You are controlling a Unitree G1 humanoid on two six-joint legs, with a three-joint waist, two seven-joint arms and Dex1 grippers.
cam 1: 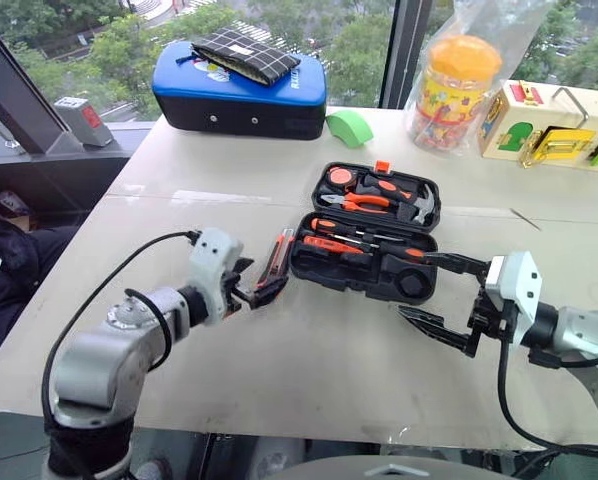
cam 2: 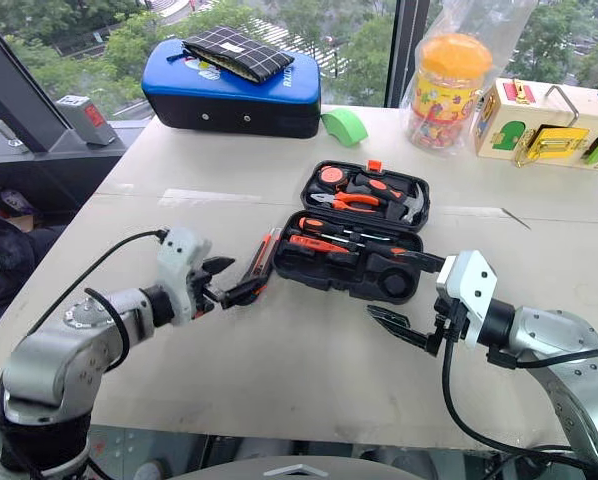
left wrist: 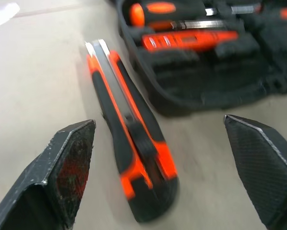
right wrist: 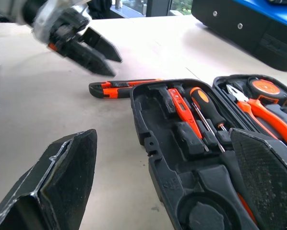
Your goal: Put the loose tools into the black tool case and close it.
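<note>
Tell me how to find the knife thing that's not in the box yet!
Find the open black tool case in the middle of the pale table. Beside its left end, on the bare tabletop, lies the utility knife, between the case and the open left gripper. It is the one orange-and-black tool lying outside the case; the others sit in recesses.

Looks like a robot test lab or office high up in a building: plain beige table (cam 1: 309,370) set against big windows (cam 1: 359,40) overlooking treetops, staged with assorted props like a blue-topped case (cam 1: 239,95), candy jar (cam 1: 457,90), and wooden latch-board toy (cam 1: 554,125).
</note>
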